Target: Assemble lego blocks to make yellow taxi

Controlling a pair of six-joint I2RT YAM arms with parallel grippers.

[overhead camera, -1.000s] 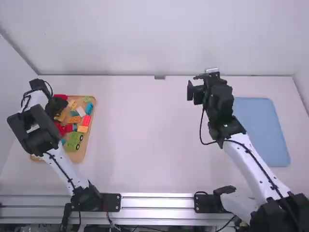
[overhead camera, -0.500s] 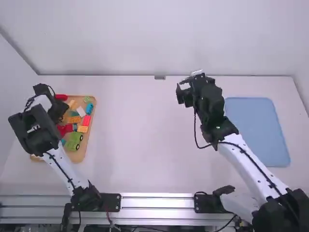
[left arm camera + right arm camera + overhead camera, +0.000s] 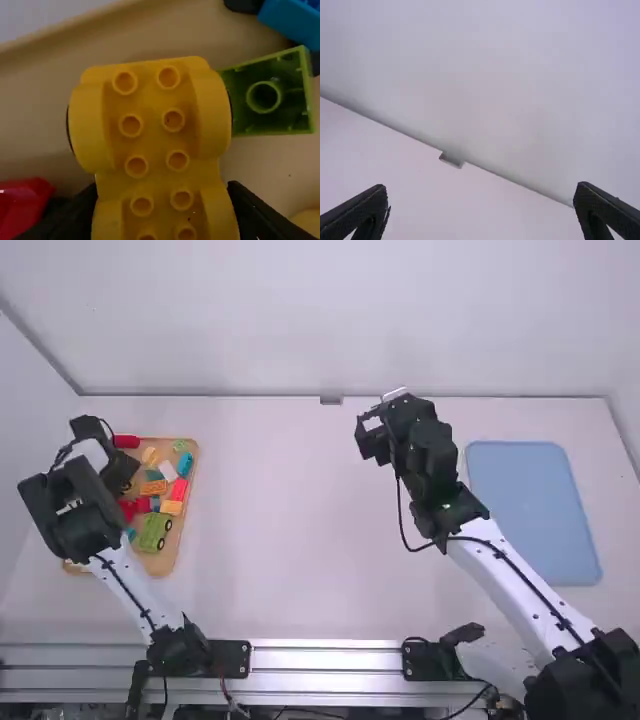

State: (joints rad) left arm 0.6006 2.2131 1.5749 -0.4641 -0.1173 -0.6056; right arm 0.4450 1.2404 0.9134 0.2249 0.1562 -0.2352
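Note:
In the high view my left gripper [image 3: 122, 476] is low over the left part of the wooden tray [image 3: 162, 562], hiding what lies beneath. Seen from the left wrist, a yellow car base [image 3: 152, 145], hollow round studs facing the camera, sits between the fingers of my left gripper [image 3: 162, 192], which is shut on its sides. A green block [image 3: 292, 100] lies open side up beside it. My right gripper [image 3: 372, 432] is above the far middle-right of the table; in the right wrist view this gripper [image 3: 481, 196] stands open with nothing between its fingers.
The tray also holds a green car piece [image 3: 154, 531], a red block [image 3: 179, 489], a blue block [image 3: 185, 464] and an orange block [image 3: 154, 487]. On the right side of the table lies a blue mat [image 3: 535, 515]. A wall edge [image 3: 270, 395] runs behind.
My left gripper has moved slightly down toward the tray. My right gripper has moved left toward the middle of the table.

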